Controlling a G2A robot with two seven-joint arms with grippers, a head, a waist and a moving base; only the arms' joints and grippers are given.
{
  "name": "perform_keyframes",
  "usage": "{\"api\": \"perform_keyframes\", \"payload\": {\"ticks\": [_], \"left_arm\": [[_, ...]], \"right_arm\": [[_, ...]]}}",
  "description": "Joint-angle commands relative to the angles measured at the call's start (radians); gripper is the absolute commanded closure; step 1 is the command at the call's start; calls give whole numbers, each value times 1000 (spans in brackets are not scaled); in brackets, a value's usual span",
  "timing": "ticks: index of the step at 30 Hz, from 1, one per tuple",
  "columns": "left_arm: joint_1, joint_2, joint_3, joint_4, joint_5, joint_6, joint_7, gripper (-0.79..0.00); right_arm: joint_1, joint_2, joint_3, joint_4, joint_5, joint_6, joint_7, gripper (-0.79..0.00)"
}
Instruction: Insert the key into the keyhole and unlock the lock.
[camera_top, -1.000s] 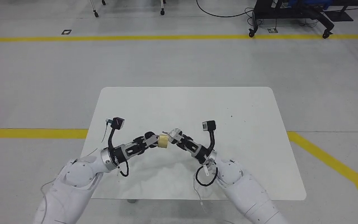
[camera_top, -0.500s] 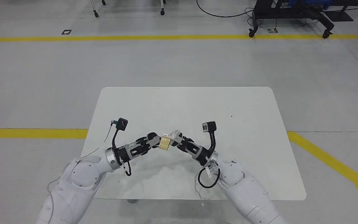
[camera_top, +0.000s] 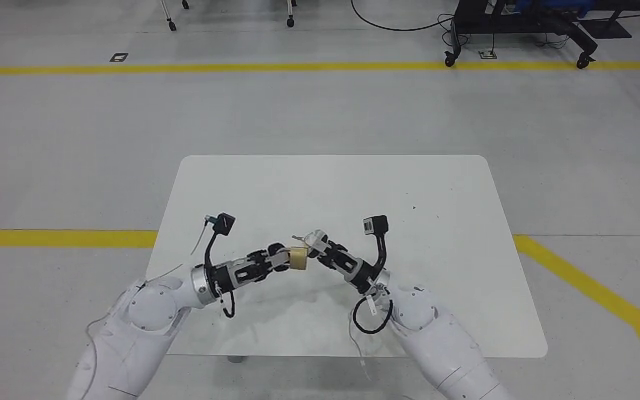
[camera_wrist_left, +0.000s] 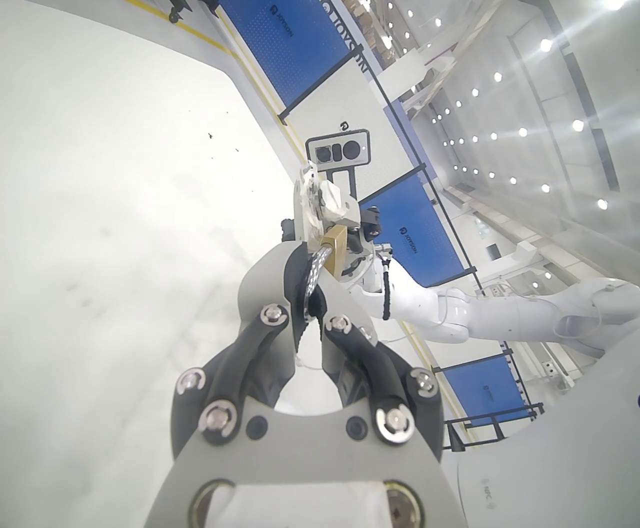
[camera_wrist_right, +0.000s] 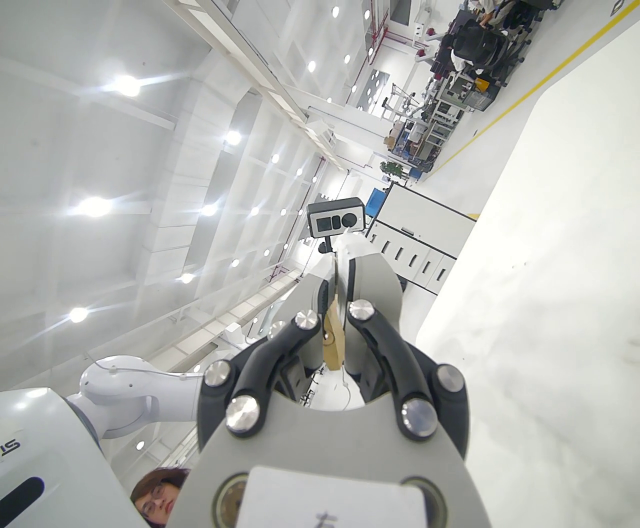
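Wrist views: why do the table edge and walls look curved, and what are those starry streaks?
Left wrist view: likely a wide lens bows the table edge and blue panels; ceiling lights flare into streaks. Right wrist view: the same bowing, and the lamps throw star-shaped glare. Top view: yellow floor lines run straight, light is even, no glare.
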Motion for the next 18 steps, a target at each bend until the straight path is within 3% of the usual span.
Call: {"api": "perform_keyframes", "payload": {"ticks": [1, 18], "left_arm": [[-3, 0, -2, 6, 14, 8, 15, 0], [-8, -18, 44, 2, 64, 58, 127, 0]], "right_arm": [[-2, -1, 0, -3, -3, -1, 4, 0], [-94, 11, 22, -121, -36, -72, 125, 0]]}}
